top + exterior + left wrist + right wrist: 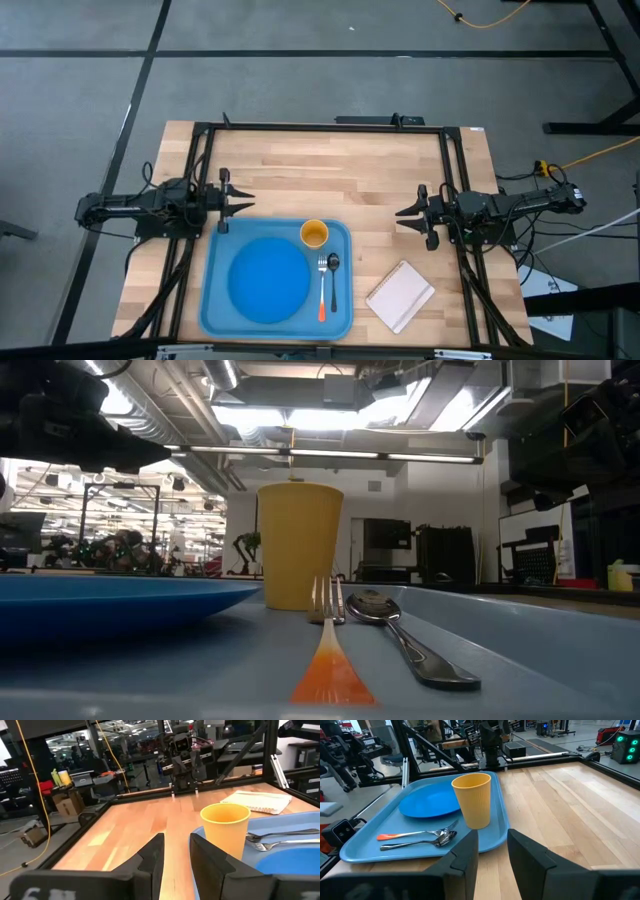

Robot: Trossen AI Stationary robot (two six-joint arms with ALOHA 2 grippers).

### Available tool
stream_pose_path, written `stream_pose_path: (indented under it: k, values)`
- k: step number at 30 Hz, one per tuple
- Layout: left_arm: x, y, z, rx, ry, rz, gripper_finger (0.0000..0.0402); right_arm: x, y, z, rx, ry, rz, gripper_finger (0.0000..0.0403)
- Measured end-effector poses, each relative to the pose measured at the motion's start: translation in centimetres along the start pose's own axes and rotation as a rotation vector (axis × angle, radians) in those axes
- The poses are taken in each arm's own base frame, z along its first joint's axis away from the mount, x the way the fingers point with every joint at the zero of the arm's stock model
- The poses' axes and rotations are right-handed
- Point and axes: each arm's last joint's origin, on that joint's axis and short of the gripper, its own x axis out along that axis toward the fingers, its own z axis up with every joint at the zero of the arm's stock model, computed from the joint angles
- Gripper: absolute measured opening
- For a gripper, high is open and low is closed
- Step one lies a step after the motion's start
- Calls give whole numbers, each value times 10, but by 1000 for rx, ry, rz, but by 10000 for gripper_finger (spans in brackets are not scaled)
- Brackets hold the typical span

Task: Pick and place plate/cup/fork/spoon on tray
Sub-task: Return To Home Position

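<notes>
The light-blue tray (340,310) lies at the table's near middle. On it rest the round blue plate (268,279), the upright orange-yellow cup (314,235), the fork (322,288) with its orange handle tip, and the dark spoon (333,281) beside it. My left gripper (243,199) stands open at the table's left side, level, just beyond the tray's far left corner. My right gripper (405,215) stands open at the right side, clear of the tray. Both hold nothing; each wrist view shows a gap between its fingers (152,855) (466,852).
A small white rectangular pad (400,295) lies on the wood to the right of the tray. A black frame (320,126) runs around the table's edges. Bare wood lies between the two grippers and toward the far edge.
</notes>
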Motion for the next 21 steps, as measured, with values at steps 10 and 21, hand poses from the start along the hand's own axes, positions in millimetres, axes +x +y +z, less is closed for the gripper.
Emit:
stream_pose_path:
  k: [10,21]
  values:
    - [0,0,0,0,0,0,85,0,0,0,0,0,0,110]
    - [0,0,0,1,0,1,85,0,1,0,0,7,41,110]
